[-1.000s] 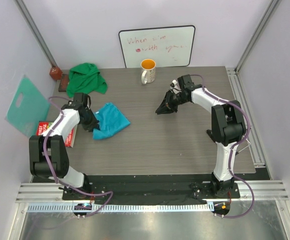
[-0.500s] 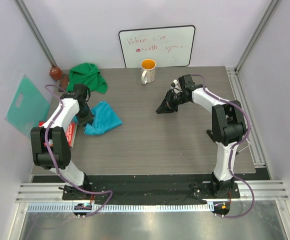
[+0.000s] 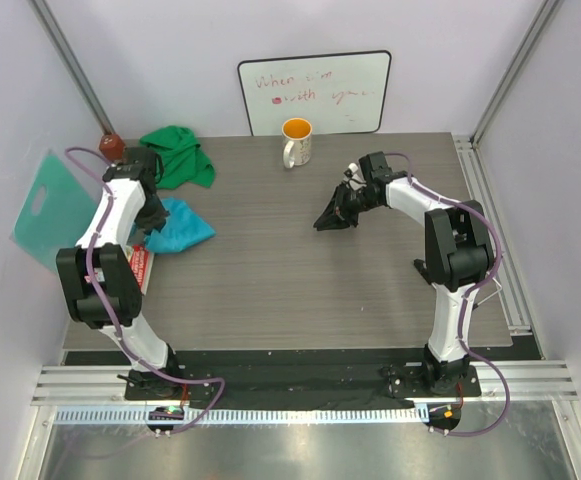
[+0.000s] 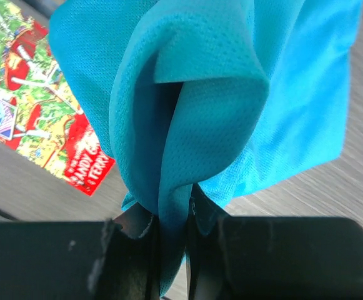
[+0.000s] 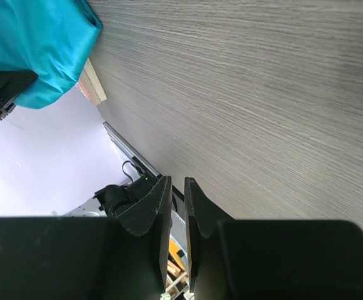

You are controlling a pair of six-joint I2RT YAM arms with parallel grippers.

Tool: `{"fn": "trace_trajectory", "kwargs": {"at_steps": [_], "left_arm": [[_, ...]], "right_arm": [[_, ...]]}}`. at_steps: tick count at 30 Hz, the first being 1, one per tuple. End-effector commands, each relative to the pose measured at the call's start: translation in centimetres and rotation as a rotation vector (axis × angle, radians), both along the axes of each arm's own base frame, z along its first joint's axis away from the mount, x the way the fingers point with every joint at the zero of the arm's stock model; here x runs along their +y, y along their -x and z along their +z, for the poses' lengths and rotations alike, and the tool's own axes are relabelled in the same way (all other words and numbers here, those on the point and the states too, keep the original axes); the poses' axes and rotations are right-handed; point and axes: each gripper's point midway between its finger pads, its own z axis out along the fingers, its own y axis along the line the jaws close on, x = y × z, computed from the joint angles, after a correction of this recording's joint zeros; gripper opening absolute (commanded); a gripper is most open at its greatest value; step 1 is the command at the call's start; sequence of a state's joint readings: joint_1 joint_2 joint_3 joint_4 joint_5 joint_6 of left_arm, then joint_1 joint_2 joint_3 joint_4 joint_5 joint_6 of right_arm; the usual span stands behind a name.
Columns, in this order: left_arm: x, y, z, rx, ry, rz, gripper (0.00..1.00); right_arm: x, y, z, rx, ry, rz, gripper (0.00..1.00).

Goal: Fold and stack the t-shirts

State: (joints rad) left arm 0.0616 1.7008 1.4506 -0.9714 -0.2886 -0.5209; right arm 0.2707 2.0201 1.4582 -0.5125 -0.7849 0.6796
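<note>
Grey wood-grain counter [image 3: 300, 290], both shirts at its far-left side, only the turquoise one folded yet.
Left gripper [image 4: 172, 215] is clamped on a gathered fold of the turquoise t-shirt [image 3: 180, 228], which trails near the green t-shirt [image 3: 175, 155] crumpled at the back corner. Such an edge pinch suits dragging the cloth, I judge. Right gripper [image 5: 174, 187] hangs mid-counter, fingers nearly together on nothing, probably parked clear until a second corner needs holding.

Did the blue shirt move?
Yes. The blue shirt, pinched in the left hand, slid left, away from the mug and toward the red book.
</note>
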Motion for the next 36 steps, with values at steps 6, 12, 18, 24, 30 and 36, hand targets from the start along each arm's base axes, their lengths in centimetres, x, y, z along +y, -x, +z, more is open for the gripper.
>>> {"fn": "trace_trajectory", "kwargs": {"at_steps": [6, 12, 18, 24, 30, 36], "left_arm": [[3.4, 2.6, 2.1, 0.023, -0.086, 0.109, 0.00], [4.9, 5.8, 1.6, -0.011, -0.032, 0.228, 0.00], [6.0, 7.6, 2.1, -0.086, 0.007, 0.348, 0.00], [6.9, 8.5, 2.5, -0.150, 0.067, 0.475, 0.00], [8.8, 9.3, 3.8, -0.174, 0.039, 0.533, 0.00], [9.7, 11.3, 3.4, -0.144, 0.011, 0.571, 0.00]], "right_arm": [[-0.5, -0.1, 1.6, -0.042, -0.031, -0.003, 0.19], [-0.3, -0.2, 1.6, -0.041, -0.044, 0.005, 0.19], [-0.2, -0.1, 1.5, -0.029, -0.060, 0.014, 0.19], [-0.1, -0.1, 1.9, -0.035, -0.064, 0.014, 0.19], [-0.1, -0.2, 1.8, -0.032, -0.067, 0.018, 0.19], [-0.1, 0.0, 1.5, -0.027, -0.066, 0.021, 0.19]]}}
